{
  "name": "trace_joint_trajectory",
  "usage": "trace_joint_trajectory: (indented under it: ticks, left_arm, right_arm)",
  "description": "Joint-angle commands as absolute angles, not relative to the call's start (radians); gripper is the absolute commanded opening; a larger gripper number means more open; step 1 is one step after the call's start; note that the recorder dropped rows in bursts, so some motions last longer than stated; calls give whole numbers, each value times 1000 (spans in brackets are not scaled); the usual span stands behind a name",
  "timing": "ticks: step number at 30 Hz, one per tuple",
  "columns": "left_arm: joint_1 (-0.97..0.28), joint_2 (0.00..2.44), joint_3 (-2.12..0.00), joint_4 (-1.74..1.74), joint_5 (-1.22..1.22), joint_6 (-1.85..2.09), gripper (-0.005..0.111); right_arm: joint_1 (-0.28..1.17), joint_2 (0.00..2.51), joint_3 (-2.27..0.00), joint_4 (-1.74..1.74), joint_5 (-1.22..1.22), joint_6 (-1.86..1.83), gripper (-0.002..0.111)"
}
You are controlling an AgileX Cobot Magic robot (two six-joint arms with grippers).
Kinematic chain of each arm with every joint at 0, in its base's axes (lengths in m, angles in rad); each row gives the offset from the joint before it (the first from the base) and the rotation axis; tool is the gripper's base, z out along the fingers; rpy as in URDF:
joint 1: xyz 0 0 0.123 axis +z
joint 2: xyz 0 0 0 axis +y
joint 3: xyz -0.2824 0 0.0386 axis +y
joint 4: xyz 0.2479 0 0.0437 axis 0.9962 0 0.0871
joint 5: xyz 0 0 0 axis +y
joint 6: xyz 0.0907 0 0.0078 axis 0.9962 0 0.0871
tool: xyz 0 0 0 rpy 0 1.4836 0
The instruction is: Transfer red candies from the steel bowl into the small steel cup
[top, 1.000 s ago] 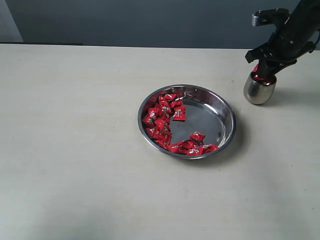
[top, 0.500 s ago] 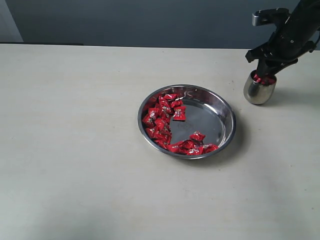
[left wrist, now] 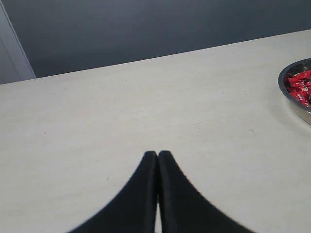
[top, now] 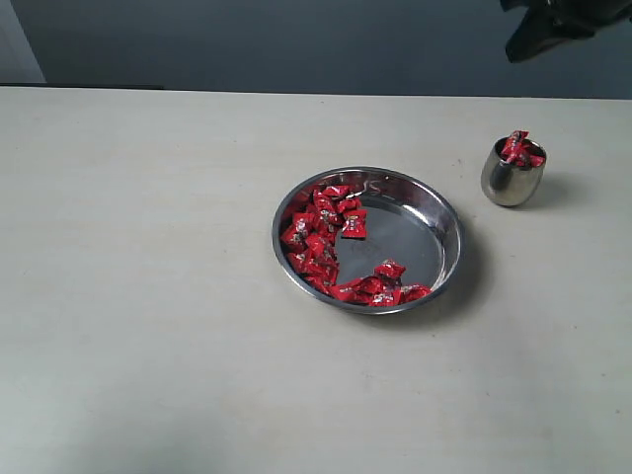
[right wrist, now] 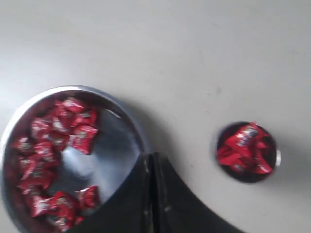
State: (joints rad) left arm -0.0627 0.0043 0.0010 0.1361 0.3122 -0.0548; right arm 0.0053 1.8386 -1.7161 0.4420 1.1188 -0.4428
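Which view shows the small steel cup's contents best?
The right wrist view: it looks down into the small steel cup, onto the red candies. The exterior view shows its side, candies heaped above. The left wrist view misses it.

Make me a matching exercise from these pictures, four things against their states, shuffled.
1 wide shallow shiny steel bowl
2 small rounded brushed steel cup
3 right gripper
4 left gripper

A shut, bare table ahead
B heaped with red wrapped candies
C partly bare, candies along one side
D shut, high above bowl and cup

Pairs: 1-C, 2-B, 3-D, 4-A
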Motion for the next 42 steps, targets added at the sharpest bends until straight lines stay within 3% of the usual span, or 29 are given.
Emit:
trace_joint_trajectory:
  ticks: [1, 10, 15, 24, 33, 37, 42]
  left_arm:
    - [-73, 0, 0, 136, 309, -60, 0]
    - [-73, 0, 0, 136, 309, -60, 0]
    - [-73, 0, 0, 136, 309, -60, 0]
    - [-73, 0, 0, 136, 309, -60, 0]
    - [-73, 0, 0, 136, 309, -60, 0]
    - [-73, 0, 0, 136, 309, -60, 0]
    - [-73, 0, 0, 136, 309, -60, 0]
  right_arm:
    - [23, 1655, -1572, 536, 1071, -522, 0]
    - [136, 1234, -990, 388, 592, -255, -1]
    - [152, 1167, -755, 335, 527, -204, -1]
    - [152, 1166, -670, 193, 500, -168, -1]
    - [152, 1111, -527, 231, 150, -172, -1]
    - [129, 918, -376, 231, 66, -175, -1]
    - [-13, 523, -212, 237, 113, -175, -1]
